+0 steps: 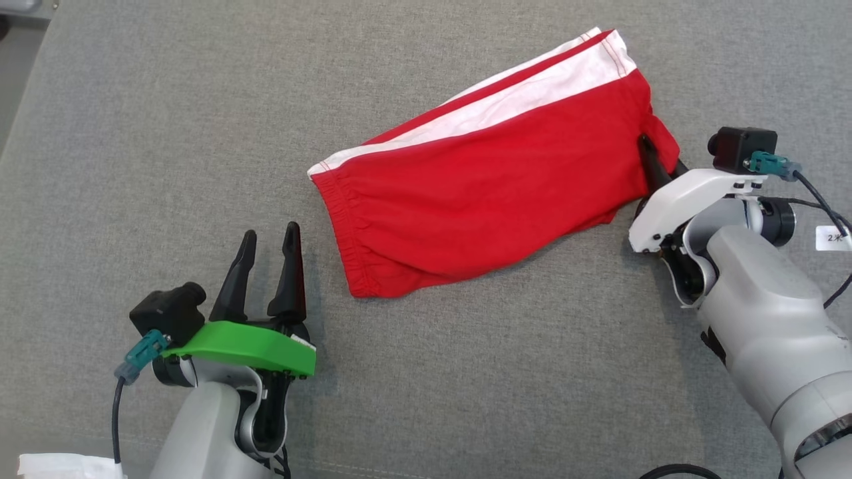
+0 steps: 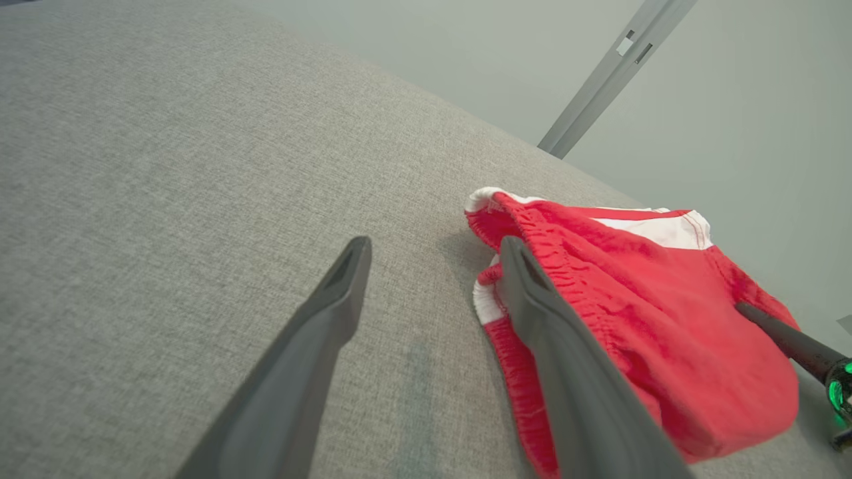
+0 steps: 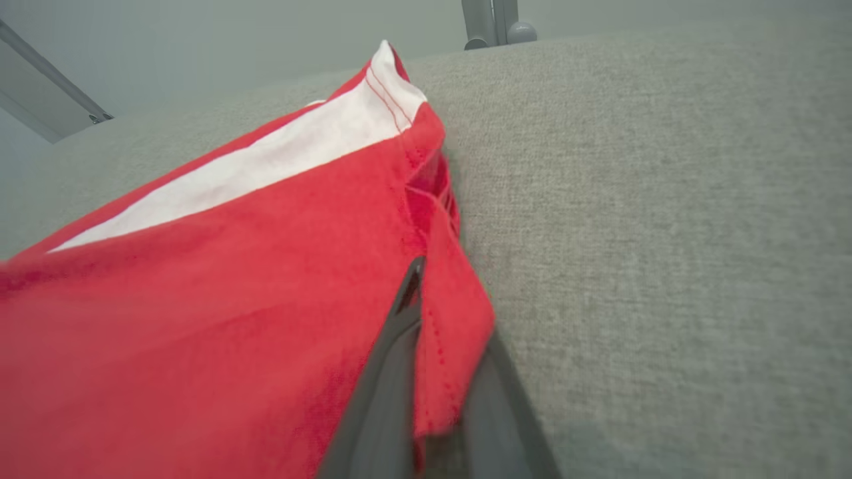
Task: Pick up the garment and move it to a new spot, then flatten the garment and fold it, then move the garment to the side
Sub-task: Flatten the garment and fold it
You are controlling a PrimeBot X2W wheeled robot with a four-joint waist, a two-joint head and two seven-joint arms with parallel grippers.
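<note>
From above, a grey woven bench [image 1: 133,133] carries everything. In the lower left corner of the frame lies a white scrap [image 1: 60,466], partly cut off by the edge. Just right of it the left tool [image 1: 271,229] rises from a bright green wrist cover [image 1: 246,346]. Its two dark fingers stand apart over bare bench, the tips near the garment but not touching it. A teal plug [image 1: 143,352] with a black cable hangs at its left side.

In the centre the garment [image 1: 492,179], red shorts with a white side stripe, lies slanted on the bench. Its gathered elastic waistband is at the lower left and its stitched leg hem at the upper right.

At the right, the right tool [image 1: 647,143] is pinched together on the garment's right edge. Its own wrist view shows a fold of red hem clamped between the two fingers. Behind them sits a white wrist cover [image 1: 679,199] on a pale grey forearm. At the far right edge of the frame a small white tag [image 1: 833,237] bears handwriting that starts with a 2, and the rest cannot be read.

The bench cloth is a plain, even weave, lightly shadowed under the arms. Past its far edge, in the left wrist view, stand a pale grey-green wall [image 2: 732,133] and a grey metal post [image 2: 612,73].
</note>
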